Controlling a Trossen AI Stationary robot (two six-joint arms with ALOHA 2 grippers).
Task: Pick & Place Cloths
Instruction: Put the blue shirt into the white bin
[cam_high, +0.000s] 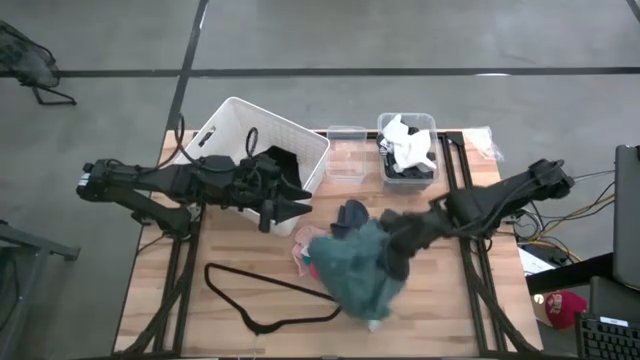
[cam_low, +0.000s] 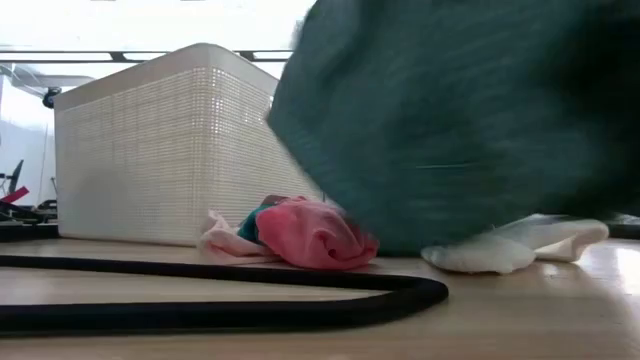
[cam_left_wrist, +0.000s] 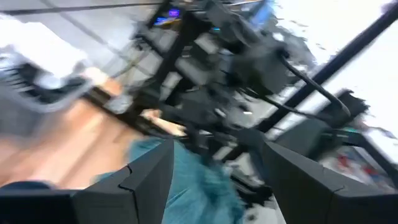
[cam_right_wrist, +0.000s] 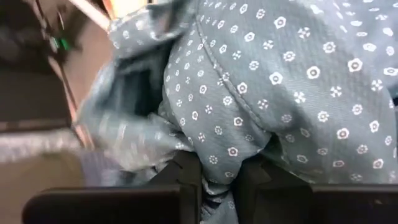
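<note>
Right wrist view: right gripper (cam_right_wrist: 217, 186) pinches the patterned blue-grey cloth (cam_right_wrist: 280, 93) between its fingers

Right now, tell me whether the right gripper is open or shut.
Shut. In the right wrist view the right gripper has its two dark fingers pinched on patterned blue-grey cloth; from above it sits at the cloth pile.

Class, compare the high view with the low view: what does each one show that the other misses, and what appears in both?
Only the high view shows both arms: the left claw open beside the white basket, the right claw shut on the teal-green cloth, plus a clear bin holding white cloths. Only the low view shows the basket's woven wall close up and a white cloth under the teal one. Both show the basket, the teal-green cloth, the pink cloth and the black hanger.
</note>
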